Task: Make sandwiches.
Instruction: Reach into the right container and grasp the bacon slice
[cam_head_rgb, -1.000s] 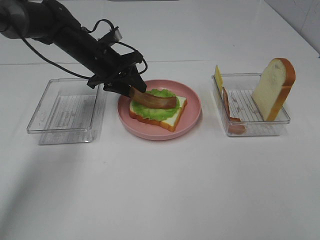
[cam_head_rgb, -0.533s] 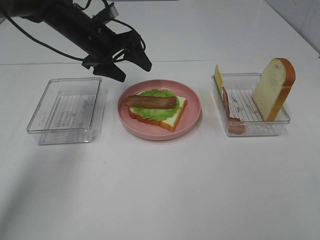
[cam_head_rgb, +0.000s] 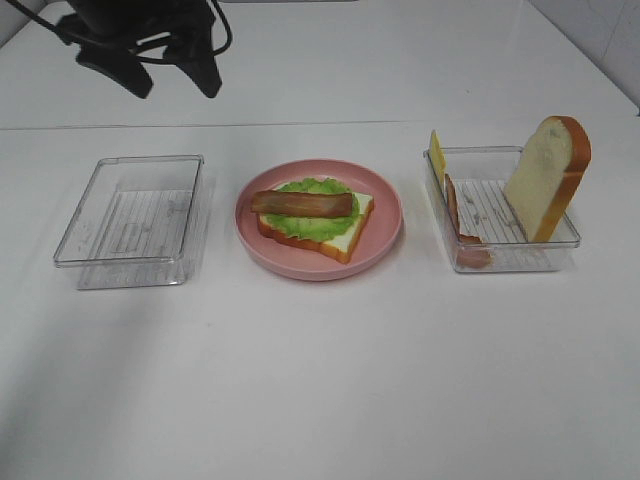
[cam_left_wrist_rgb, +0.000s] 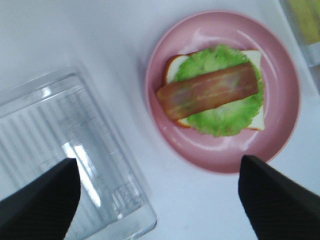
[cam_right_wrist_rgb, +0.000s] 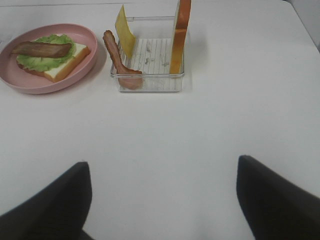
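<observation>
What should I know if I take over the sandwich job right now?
Left end effector: open, empty, raised behind the left tray.
Right end effector: open, empty, above the table, facing the right tray.
Done: bottom bread, lettuce and one bacon strip stacked on the pink plate.
Left: second bacon strip, cheese slice, top bread slice, all in the right tray.

Bacon strip (cam_head_rgb: 303, 203) atop lettuce (cam_head_rgb: 316, 226)

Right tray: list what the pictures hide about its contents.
Bread slice: right wrist view, edge-on, top cut by frame edge.
Cheese slice: exterior high view, edge-on, face unseen.
Bacon strip: exterior high view, lower end blurred through tray wall.
Right tray: left wrist view, blurred, cut off at frame corner.
</observation>
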